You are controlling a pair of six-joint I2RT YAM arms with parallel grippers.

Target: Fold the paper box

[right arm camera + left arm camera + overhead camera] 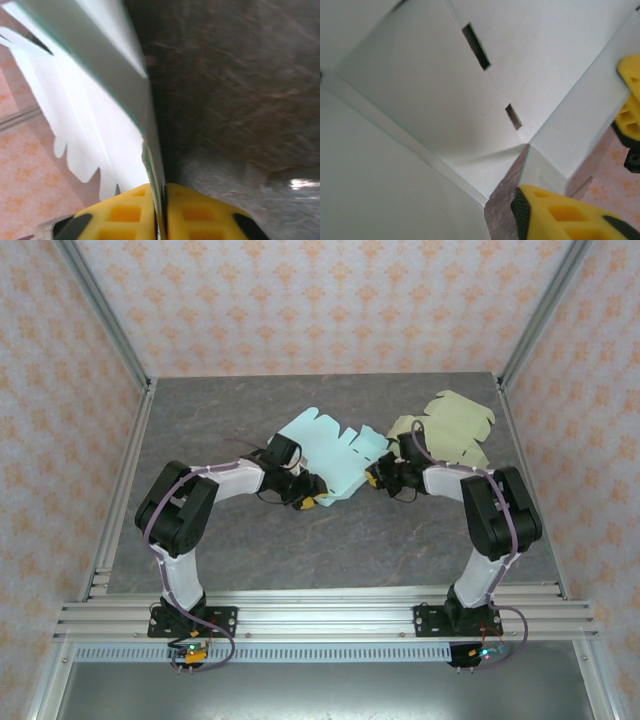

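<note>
**Clerk:** Item one, the task piece?
**Keeper:** Blue box blank (330,452). It sits at the centre of the grey table (300,550), near edge raised off the surface, one panel creased upward.
**Clerk:** Item two?
**Keeper:** Right gripper (160,212). Its yellow fingers are pinched tight on the blank's right edge, apparently to anchor the sheet while a fold is made.
**Clerk:** Item three?
**Keeper:** Left gripper (572,140). Its jaws are wide, with a side flap running between them unclamped. It is likely placed to push or catch that flap along its crease.
**Clerk:** Spare stock?
**Keeper:** Pale yellow blank (455,425). It lies flat at the rear right, just beside the blue one.
</note>
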